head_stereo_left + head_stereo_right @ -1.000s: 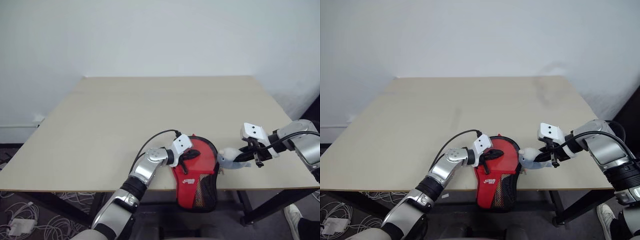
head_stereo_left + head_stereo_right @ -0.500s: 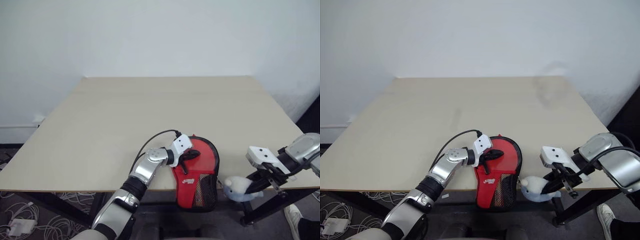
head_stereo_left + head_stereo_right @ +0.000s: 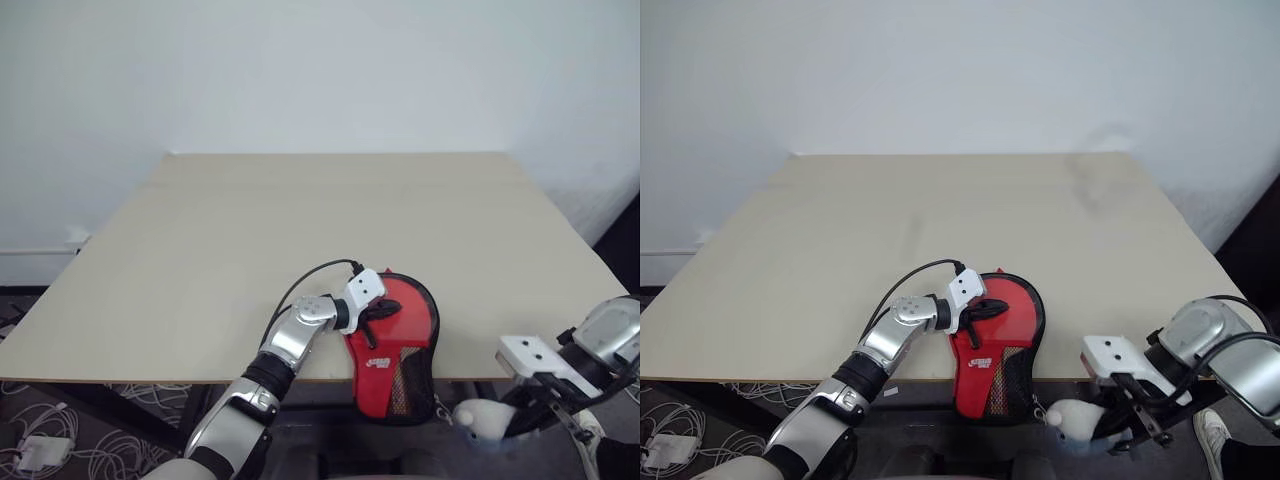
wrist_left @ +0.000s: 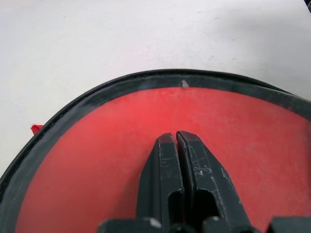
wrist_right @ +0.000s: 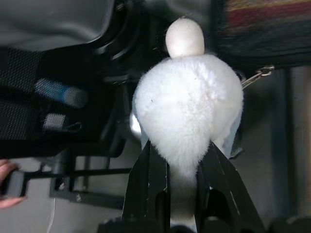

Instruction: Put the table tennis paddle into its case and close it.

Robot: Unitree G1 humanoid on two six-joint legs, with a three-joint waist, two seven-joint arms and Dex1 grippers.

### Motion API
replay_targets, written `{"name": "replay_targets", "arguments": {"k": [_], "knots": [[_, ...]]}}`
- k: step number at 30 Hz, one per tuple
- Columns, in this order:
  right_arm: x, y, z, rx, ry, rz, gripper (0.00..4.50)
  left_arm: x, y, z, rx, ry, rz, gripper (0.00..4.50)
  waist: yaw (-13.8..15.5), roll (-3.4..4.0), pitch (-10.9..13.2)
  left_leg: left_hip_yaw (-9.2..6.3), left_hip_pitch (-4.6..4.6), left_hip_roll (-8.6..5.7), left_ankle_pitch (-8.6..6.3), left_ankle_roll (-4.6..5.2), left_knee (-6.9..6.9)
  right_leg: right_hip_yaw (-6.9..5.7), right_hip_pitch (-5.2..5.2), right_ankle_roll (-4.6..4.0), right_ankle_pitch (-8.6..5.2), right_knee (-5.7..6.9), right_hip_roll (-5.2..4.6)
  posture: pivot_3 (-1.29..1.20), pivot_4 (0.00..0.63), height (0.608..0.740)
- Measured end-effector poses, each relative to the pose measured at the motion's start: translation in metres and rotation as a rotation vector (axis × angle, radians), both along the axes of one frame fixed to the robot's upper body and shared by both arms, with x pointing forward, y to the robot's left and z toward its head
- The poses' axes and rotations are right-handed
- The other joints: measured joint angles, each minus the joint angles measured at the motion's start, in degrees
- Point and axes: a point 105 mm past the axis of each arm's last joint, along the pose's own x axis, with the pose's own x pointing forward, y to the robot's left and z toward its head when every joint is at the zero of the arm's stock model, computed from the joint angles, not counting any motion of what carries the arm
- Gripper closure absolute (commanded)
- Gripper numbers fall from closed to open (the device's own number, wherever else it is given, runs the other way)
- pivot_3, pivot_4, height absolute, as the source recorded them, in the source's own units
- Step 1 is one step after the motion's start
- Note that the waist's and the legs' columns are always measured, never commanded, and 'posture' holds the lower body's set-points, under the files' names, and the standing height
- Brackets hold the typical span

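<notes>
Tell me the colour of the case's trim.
Black, around the red case; the left wrist view shows it best.

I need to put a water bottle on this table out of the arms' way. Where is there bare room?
The table is bare from the wall edge down to the case. The near edge is crowded: the left tool rests on the case, and the right tool holds a white-and-blue plush toy below the edge.

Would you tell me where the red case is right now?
In the left eye view the case lies at the table's near edge, right of centre, its mesh end hanging over the edge, with the shut left gripper pressed on its red face.
</notes>
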Motion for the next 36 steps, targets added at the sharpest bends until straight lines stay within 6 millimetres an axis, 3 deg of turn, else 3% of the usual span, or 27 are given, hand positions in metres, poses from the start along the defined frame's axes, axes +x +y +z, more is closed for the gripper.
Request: {"name": "replay_targets", "arguments": {"k": [8,11,17,20,22,26,29,31,33,36], "knots": [[-0.010,0.007,0.003,0.025,-0.019,0.023,4.31,0.000,-0.002,0.000,-0.001,0.003,0.000,4.50,0.03,-0.04,0.00,-0.01,0.00,-0.02,-0.03,-0.02,0.00,-0.02,0.03,0.00,0.00,-0.04,-0.04,0.00,0.000,0.740],[-0.006,0.012,0.001,0.043,-0.035,0.004,3.42,0.002,-0.001,0.000,-0.002,0.004,0.012,4.50,0.03,-0.10,-0.01,-0.02,0.00,-0.02,-0.03,-0.03,0.00,-0.03,0.04,0.00,0.00,-0.05,-0.04,0.00,0.000,0.740],[0.008,0.017,0.009,0.061,-0.050,-0.012,1.22,0.011,0.007,0.000,0.004,0.016,0.092,4.50,-0.09,-0.14,0.02,-0.03,0.02,0.00,-0.03,-0.03,-0.01,-0.04,0.03,0.00,0.00,-0.04,-0.02,0.00,0.000,0.740],[0.022,0.021,0.026,0.105,-0.067,-0.017,0.18,0.014,0.015,0.004,0.011,-0.003,0.115,3.90,-0.38,-0.20,0.08,0.00,0.01,0.06,-0.03,-0.03,-0.04,-0.03,-0.05,-0.01,0.01,-0.01,0.02,0.00,0.000,0.740],[0.045,0.027,0.045,0.168,-0.125,-0.053,0.00,0.016,0.027,0.007,0.026,-0.022,0.140,3.26,-1.05,-0.24,0.16,-0.03,0.00,0.08,-0.03,-0.03,-0.06,-0.02,-0.10,-0.03,0.02,0.03,0.06,0.00,0.000,0.740],[0.094,0.039,0.069,0.283,-0.247,-0.167,0.00,0.028,0.074,0.024,0.056,-0.057,0.273,1.84,-1.62,-0.77,0.97,-0.12,-0.12,0.10,0.00,-0.04,-0.09,0.03,-0.22,-0.15,0.06,0.20,0.18,0.00,0.000,0.740],[0.131,0.044,0.069,0.329,-0.327,-0.316,0.00,0.041,0.134,0.055,0.054,-0.104,0.446,0.79,-1.50,-1.01,1.46,-0.09,-0.59,0.14,0.17,0.16,-0.05,0.13,-0.80,-0.13,0.22,0.23,0.24,0.00,0.000,0.740],[0.145,0.044,0.063,0.335,-0.345,-0.396,0.00,0.044,0.172,0.080,0.065,-0.160,0.544,0.12,-1.30,-0.95,1.48,-0.12,-1.20,0.05,0.20,0.17,-0.01,0.18,-1.15,-0.34,0.42,0.27,0.22,0.00,0.000,0.740],[0.157,0.048,0.058,0.354,-0.366,-0.466,0.00,0.035,0.207,0.094,0.080,-0.187,0.633,0.03,-0.98,-0.85,1.50,-0.04,-1.21,-0.02,0.19,0.18,-0.04,0.25,-1.14,-0.28,0.38,0.24,0.15,0.00,0.000,0.740],[0.174,0.054,0.057,0.391,-0.399,-0.569,0.00,0.019,0.244,0.093,0.107,-0.169,0.750,0.03,-0.30,-0.85,1.53,0.01,-1.22,-0.04,0.13,0.24,-0.07,0.25,-1.14,-0.24,0.35,0.16,0.14,0.00,0.000,0.740]]}}
